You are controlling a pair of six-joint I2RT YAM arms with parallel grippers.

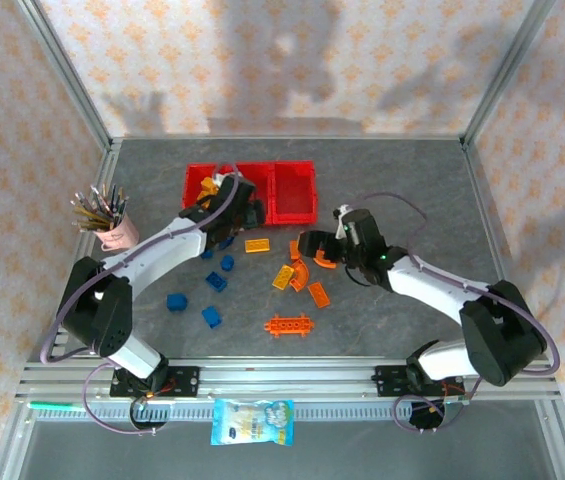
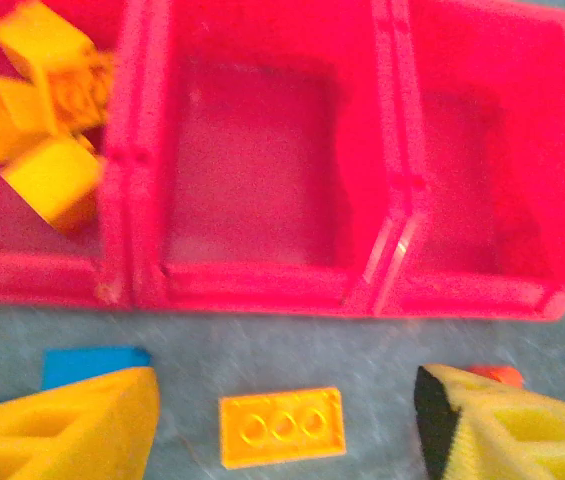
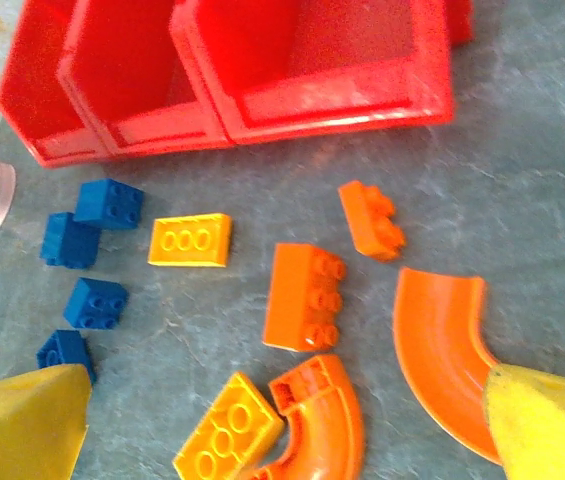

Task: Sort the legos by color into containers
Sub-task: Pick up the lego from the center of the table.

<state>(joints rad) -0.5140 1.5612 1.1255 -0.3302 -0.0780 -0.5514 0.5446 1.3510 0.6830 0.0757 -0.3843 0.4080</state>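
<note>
The three joined red containers stand at the back of the table. In the left wrist view the left bin holds yellow bricks; the middle and right bins look bare. My left gripper hovers open just in front of the bins, with nothing in it, over a flat yellow brick on the table. My right gripper is open above orange legos: a block, a small brick and two curved pieces.
Blue bricks lie scattered on the left half of the table. An orange ladder-like plate lies near the front. A pink pencil cup stands at the left, and a snack bag lies on the front rail.
</note>
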